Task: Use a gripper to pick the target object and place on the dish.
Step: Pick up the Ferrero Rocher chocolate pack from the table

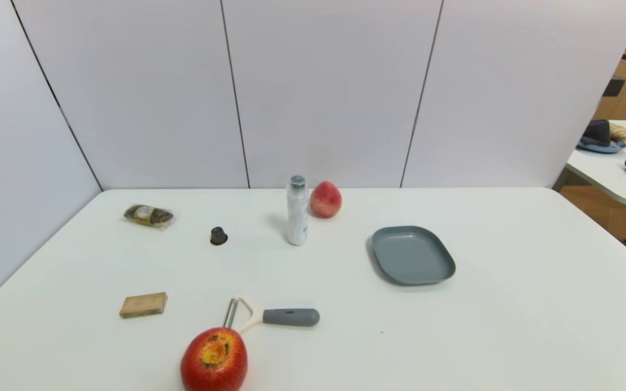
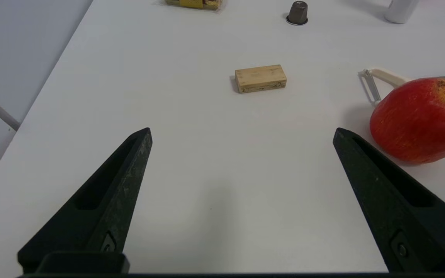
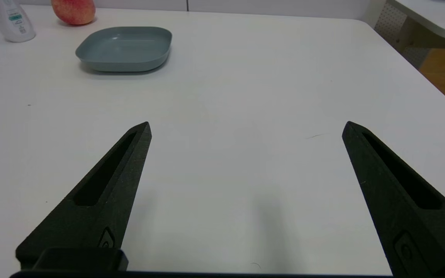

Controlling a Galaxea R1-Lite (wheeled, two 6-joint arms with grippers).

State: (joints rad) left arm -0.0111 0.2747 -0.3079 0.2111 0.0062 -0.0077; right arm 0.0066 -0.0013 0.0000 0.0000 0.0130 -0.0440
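Head view shows neither arm; I only get the claws from the wrist cams. Left claw (image 2: 242,133) is spread wide, holding nothing, low over bare worktop (image 1: 508,326); right claw (image 3: 245,127) likewise wide open with nothing in it. Snack packet (image 1: 149,215) sits upper left in head view, near the worktop's left edge and back wall, lying flat and untouched; left wrist cam catches only its edge (image 2: 195,3) at the top of frame. Dish (image 1: 413,254) is right of centre in head view and holds nothing; right wrist cam shows it (image 3: 125,48) upper left, left wrist cam doesn't show it at all. Between packet and dish: dark capsule (image 1: 218,235), white bottle (image 1: 297,210), peach (image 1: 325,199) just beside the bottle. Nearer me: wooden block (image 1: 143,304), peeler (image 1: 275,316), big red apple (image 1: 214,359) touching the peeler head. Open room across the whole right half of the frame around the dish.
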